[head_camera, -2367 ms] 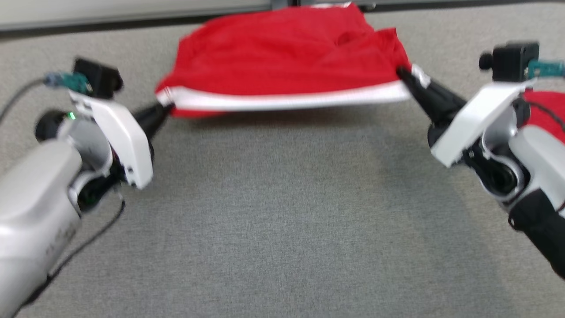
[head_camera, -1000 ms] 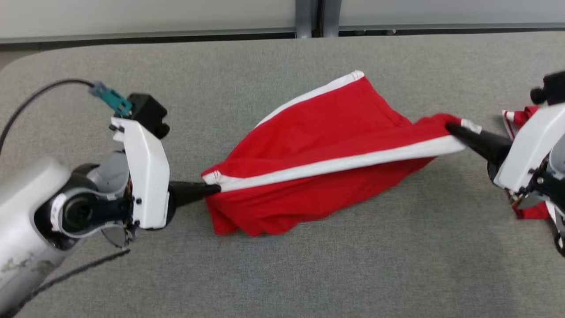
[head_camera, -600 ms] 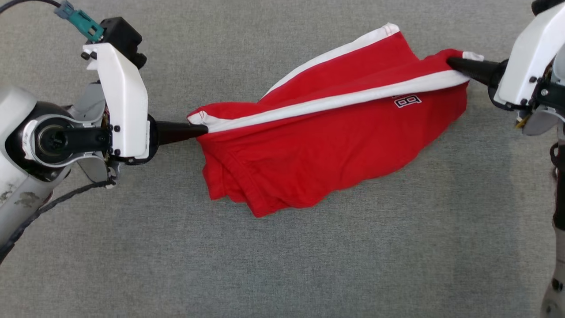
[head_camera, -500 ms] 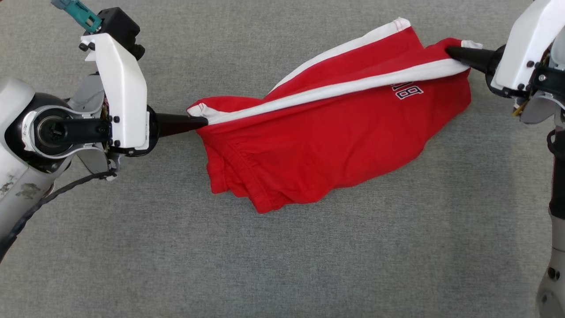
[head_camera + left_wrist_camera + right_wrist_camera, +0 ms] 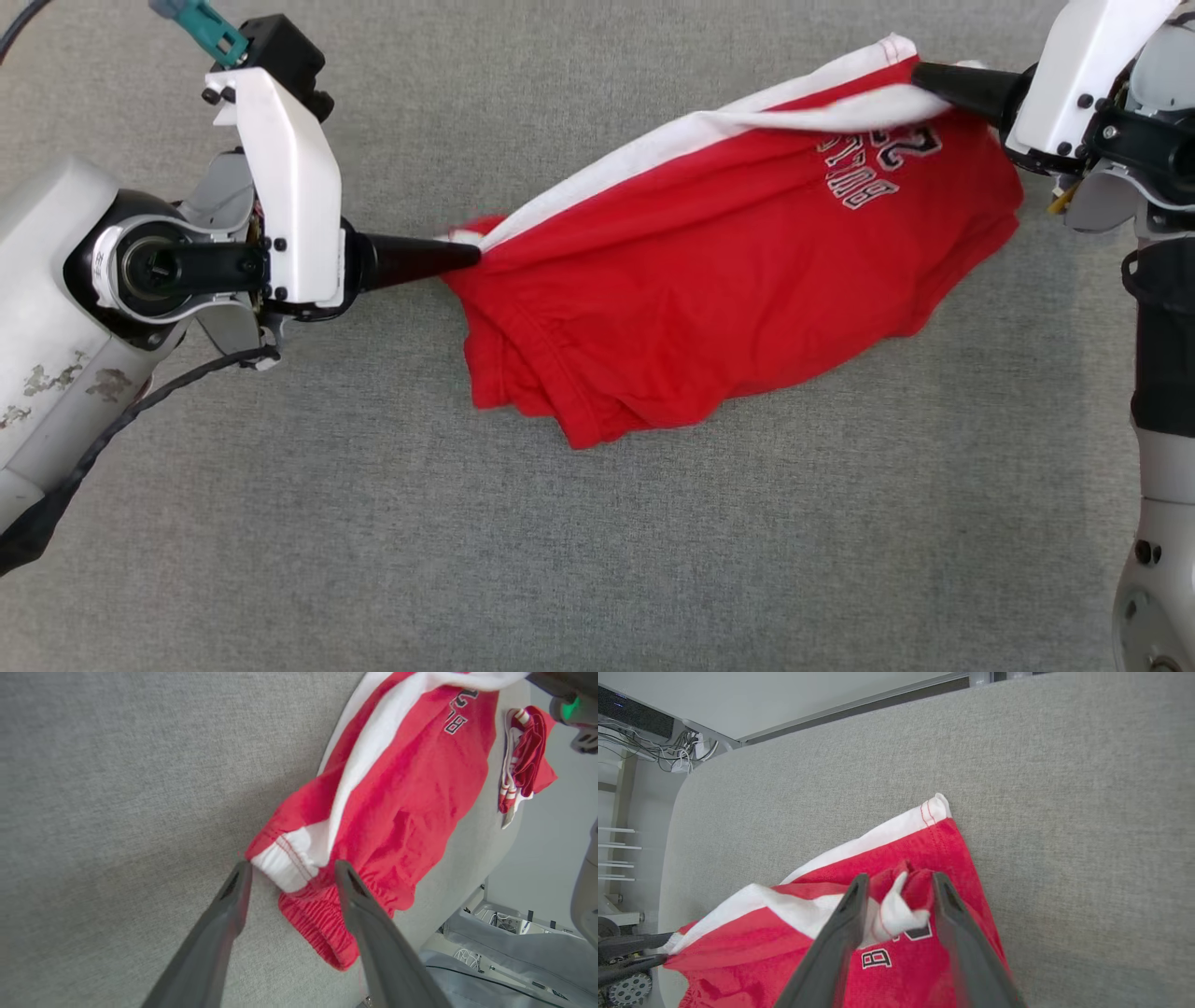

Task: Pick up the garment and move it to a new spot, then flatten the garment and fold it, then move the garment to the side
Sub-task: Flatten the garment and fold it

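Grey woven cloth covers the table, and the bare lower half of the head view gives you room to spread and fold.

Above that, at frame centre, the red shorts lie on the cloth in a slanted heap running from centre left to upper right. Their layers are doubled and rumpled, so they look set down at the new spot but not yet flattened.

Your left gripper sits at the centre left of the head view and points at the low end. In its wrist view the two fingers stand apart. The white cuff lies unpinched between the tips, with the gathered waistband just beside it.

Your right gripper, at the upper right of the head view, also has its fingers spread. A crumpled corner of white and red sits loose in the gap.

The white stripe runs from one gripper to the other. Each sits at one end of that seam, a sensible pair of places for pulling the cloth straight.

Lettering faces up near the right end.

Farther off, at the upper right of the left wrist view, a second red and white bundle lies well apart from the shorts near the table's edge. You would do well to keep clear of it.
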Robot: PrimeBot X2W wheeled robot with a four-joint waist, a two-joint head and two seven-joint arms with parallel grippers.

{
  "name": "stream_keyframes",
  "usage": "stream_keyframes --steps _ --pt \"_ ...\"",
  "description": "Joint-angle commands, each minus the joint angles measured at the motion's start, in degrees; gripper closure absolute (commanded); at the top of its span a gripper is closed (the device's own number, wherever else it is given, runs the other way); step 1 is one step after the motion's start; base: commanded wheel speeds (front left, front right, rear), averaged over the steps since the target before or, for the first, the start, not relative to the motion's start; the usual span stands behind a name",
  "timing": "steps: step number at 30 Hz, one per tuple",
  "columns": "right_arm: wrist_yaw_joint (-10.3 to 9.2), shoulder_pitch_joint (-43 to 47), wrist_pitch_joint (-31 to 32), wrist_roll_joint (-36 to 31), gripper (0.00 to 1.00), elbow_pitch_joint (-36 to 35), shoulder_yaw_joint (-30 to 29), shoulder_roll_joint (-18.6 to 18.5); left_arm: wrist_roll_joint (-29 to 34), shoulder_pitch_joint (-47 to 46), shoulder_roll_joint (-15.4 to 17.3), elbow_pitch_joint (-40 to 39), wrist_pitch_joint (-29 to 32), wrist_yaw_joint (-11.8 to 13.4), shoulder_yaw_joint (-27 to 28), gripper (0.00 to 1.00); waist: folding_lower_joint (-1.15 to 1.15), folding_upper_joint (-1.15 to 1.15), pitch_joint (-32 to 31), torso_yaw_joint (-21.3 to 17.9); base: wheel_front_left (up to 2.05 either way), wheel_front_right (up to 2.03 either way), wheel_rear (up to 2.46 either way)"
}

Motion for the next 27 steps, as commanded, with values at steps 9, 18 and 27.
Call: stream_keyframes --steps 9,18,27 --pt "0.03 5.7 -13.7 7.4 0.00 -3.9 4.3 -2.2 4.9 3.4 4.7 -1.4 -7.0 -3.0 0.6 0.00 0.00 0.00 -7.7 -2.2 0.00 0.00 0.00" --pt "0.03 17.7 -32.7 12.7 0.00 -14.2 9.9 -6.8 19.3 10.6 9.3 -6.7 -32.4 -0.2 3.4 0.00 0.00 0.00 -15.3 -3.6 0.00 0.00 0.00" --pt "0.03 34.0 -54.0 8.6 0.00 -20.7 10.4 -8.4 29.2 25.1 10.0 -14.4 -58.1 14.2 5.8 0.00 0.00 0.00 -21.7 -3.3 0.00 0.00 0.00"
